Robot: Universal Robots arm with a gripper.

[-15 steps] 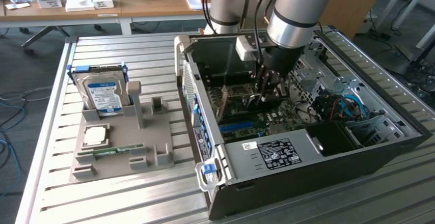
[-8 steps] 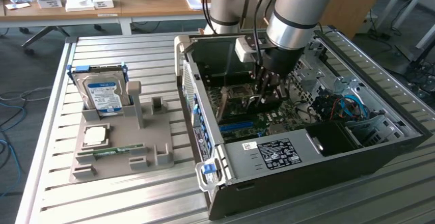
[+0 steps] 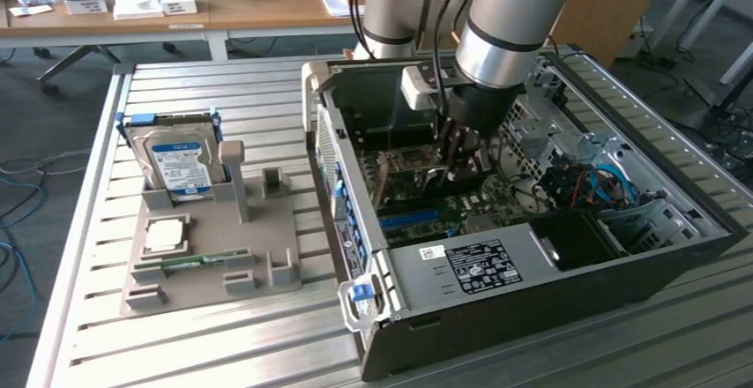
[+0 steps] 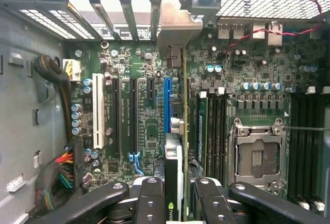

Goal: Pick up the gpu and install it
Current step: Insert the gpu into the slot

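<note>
Seen edge-on in the wrist view, the gpu (image 4: 173,167) is a thin green board with a black cooler face and a silver end bracket (image 4: 175,25). My gripper (image 4: 178,195) is shut on it, one finger on each face. The card stands upright over the motherboard (image 4: 144,131), running along the blue expansion slot (image 4: 167,105); I cannot tell whether its edge is in the slot. In the exterior view my gripper (image 3: 461,163) reaches down inside the open computer case (image 3: 471,273).
Black slots and a white slot (image 4: 98,110) lie beside the blue one, and the CPU socket (image 4: 256,157) is on the other side. Cable bundles (image 4: 56,177) crowd the case wall. Outside the case, a grey holder (image 3: 212,256) carries a hard drive (image 3: 179,157) and a RAM stick (image 3: 194,262).
</note>
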